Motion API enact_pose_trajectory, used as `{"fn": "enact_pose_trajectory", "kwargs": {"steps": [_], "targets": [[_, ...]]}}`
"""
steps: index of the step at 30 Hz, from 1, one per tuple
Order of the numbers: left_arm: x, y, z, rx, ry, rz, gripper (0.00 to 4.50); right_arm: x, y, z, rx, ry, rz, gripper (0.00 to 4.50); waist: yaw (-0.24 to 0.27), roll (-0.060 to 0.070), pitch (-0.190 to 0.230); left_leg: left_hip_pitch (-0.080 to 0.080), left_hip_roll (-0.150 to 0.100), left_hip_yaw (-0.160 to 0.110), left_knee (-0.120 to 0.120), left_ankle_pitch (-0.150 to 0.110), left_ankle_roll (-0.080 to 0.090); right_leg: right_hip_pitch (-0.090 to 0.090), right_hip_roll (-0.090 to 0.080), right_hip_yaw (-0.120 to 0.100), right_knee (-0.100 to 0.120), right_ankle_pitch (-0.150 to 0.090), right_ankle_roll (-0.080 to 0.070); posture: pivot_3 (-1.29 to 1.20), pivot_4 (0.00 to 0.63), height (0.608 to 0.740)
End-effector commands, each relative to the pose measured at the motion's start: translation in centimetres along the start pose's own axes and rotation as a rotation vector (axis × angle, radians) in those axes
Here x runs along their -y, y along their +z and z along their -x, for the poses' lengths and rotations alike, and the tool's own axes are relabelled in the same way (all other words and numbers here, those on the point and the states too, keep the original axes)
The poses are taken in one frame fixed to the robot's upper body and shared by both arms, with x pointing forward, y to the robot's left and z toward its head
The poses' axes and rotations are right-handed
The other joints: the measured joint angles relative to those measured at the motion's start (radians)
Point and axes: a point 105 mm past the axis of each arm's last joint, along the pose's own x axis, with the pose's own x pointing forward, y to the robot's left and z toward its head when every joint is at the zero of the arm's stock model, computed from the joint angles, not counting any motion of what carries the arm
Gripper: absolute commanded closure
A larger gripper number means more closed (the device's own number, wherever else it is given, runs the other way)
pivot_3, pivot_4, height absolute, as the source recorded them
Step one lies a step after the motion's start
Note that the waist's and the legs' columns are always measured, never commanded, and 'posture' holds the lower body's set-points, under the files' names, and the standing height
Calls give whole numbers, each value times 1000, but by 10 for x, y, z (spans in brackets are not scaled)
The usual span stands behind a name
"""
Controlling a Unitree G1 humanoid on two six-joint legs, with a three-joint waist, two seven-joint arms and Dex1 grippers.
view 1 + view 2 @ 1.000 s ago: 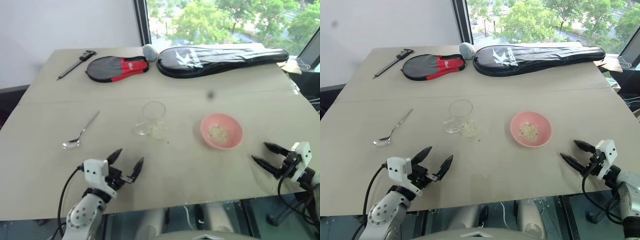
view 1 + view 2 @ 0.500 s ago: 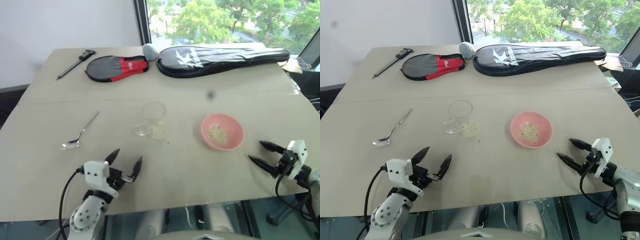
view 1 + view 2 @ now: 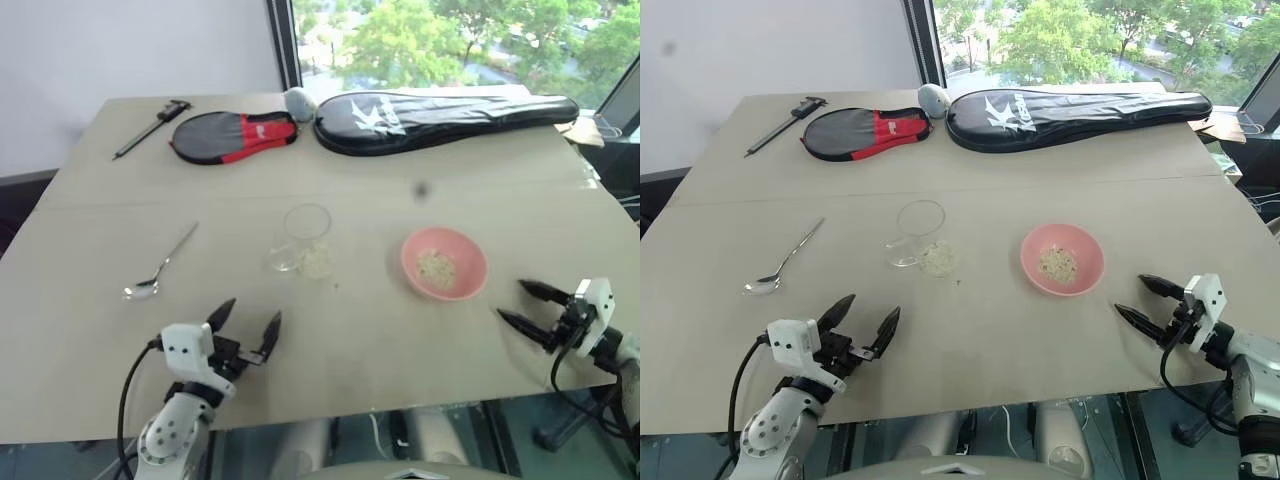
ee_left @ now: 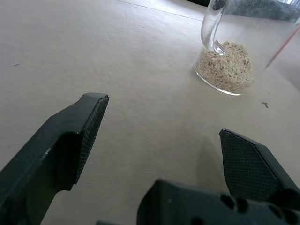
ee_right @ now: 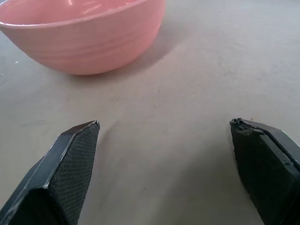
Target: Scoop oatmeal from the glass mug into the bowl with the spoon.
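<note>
Daylight pours in from the window (image 3: 1090, 40) at the far end, bright and a little washed out on the trees outside, and it spreads evenly over the table (image 3: 970, 330) so that shadows stay soft and short. A small dark smudge hangs in the left eye view above the bowl (image 3: 444, 263), and a fainter one sits on the wall in the right eye view. Up close, the wrist views are sharp on the table grain, while the glass mug (image 4: 225, 61) carries pale glints and blurs toward its upper part.
</note>
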Motion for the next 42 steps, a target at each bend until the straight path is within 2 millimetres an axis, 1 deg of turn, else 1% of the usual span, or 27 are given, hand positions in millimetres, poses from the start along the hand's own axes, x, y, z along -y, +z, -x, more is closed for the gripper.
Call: {"fn": "enact_pose_trajectory", "kwargs": {"steps": [1,5,8,10,14,16,19,21,22,24,26,29,31,33,34,37,38,39,40,42], "targets": [[-5,1,2,10,11,2,23,3,2,3,-19,3,13,0,0,0,0,0,0,0,0,0,0,0,0,0,0,0,0,0,150,740],[-11,4,1,17,18,-3,23,-1,9,4,-26,47,45,0,1,1,1,0,0,0,0,0,0,0,0,0,0,0,0,0,150,740],[-27,15,1,36,37,-27,23,-4,39,4,23,91,70,0,2,5,3,-1,0,0,-1,0,0,-1,0,0,0,0,0,0,150,740],[-39,23,-1,42,49,-57,23,-11,56,4,36,133,76,0,2,6,4,-5,0,0,-1,0,0,-6,1,0,1,0,0,0,150,740],[-65,44,-7,66,84,-82,23,-37,83,-1,51,237,70,0,7,6,4,-11,0,-3,-1,0,0,-12,2,-3,2,1,0,0,150,740],[-75,54,-10,69,84,-100,23,-50,97,-6,66,289,57,0,7,6,4,-13,0,-3,-1,0,0,-13,2,-3,1,3,3,0,150,740],[-95,63,-17,47,106,-115,23,-74,113,-18,77,384,52,0,7,6,4,-15,-2,-3,-1,0,0,-15,2,-3,1,5,0,0,150,740],[-117,65,-25,-6,119,-118,23,-97,125,-33,85,482,72,0,6,5,4,-15,-2,-2,-1,0,0,-14,1,-3,0,5,0,0,150,740],[-126,64,-28,-35,124,-106,23,-105,130,-38,87,514,82,0,6,5,4,-15,-2,-1,-1,0,0,-15,2,-2,0,5,0,0,150,740],[-138,61,-31,-91,118,-116,23,-115,135,-44,89,546,93,0,5,5,4,-15,-2,-3,-1,0,0,-15,3,-3,1,5,0,0,150,740],[-149,55,-32,-154,113,-125,23,-119,138,-47,90,561,104,0,5,5,4,-15,-1,-3,-1,1,0,-15,4,-4,1,4,1,0,150,740],[-164,52,-33,-194,132,-109,23,-119,140,-48,89,557,115,0,6,5,4,-15,-2,-2,-1,1,-1,-16,3,-4,1,5,-1,0,150,740],[-168,44,-34,-249,114,-104,23,-119,140,-48,89,557,121,0,7,4,4,-16,-2,-2,-1,1,-1,-16,2,-3,0,5,-1,0,150,740],[-170,33,-32,-302,95,-53,23,-122,141,-49,97,554,121,0,6,4,4,-16,-3,-2,-1,1,-2,-16,1,-4,0,5,-1,0,150,740],[-171,29,-31,-317,90,-39,23,-122,141,-49,101,550,120,0,6,4,4,-16,-3,-2,-1,3,-4,-16,1,-4,0,6,-1,0,150,740],[-175,19,-28,-367,95,-21,23,-122,139,-49,103,540,119,0,7,4,4,-16,-3,-3,-1,3,-4,-16,0,-4,0,6,-1,0,150,740],[-177,14,-26,-382,101,-12,512,-122,138,-49,101,534,122,0,6,5,4,-16,-3,-3,-1,3,-4,-16,-1,-4,0,6,-1,0,150,740],[-179,10,-24,-396,103,-7,697,-121,138,-49,101,529,123,0,6,5,4,-15,-3,-2,-1,2,-3,-16,-1,-3,0,6,-1,0,150,740],[-179,8,-23,-404,100,-4,1050,-121,138,-49,102,526,125,0,6,5,4,-15,-3,-2,-1,1,-1,-16,-2,-3,1,6,-1,0,150,740],[-180,7,-23,-403,98,-5,2007,-120,138,-49,103,523,125,0,3,6,3,-14,-2,-2,-2,1,-1,-16,-2,-2,1,6,-1,0,150,740]]}}
